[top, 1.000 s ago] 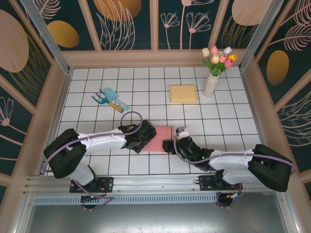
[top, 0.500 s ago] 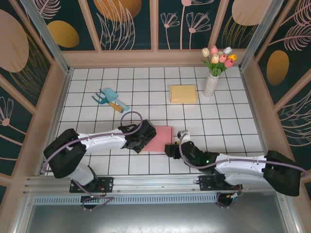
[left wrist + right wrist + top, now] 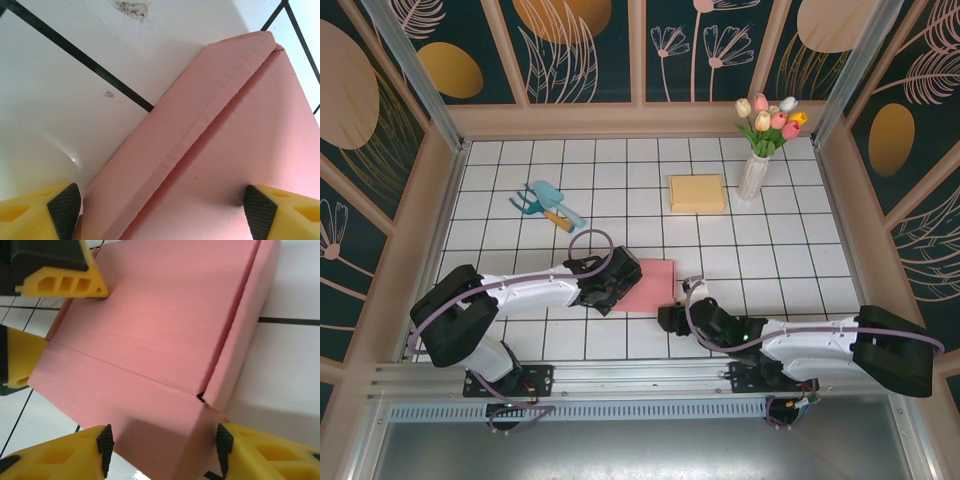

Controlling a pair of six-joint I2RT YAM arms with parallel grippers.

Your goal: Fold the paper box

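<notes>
Sitting beyond paper box (image 3: 652,284): trowel (image 3: 548,205), vase (image 3: 754,176)

Pink paper box (image 3: 652,285), left edge beneath left gripper (image 3: 617,285)

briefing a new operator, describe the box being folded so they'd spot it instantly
On the white tiled table, look at the near middle, where the left end effector and right end effector meet. The flat pink paper box lies there. Unlike the yellow box farther back beside the tulip vase, it is pink and nearest the arms.
</notes>
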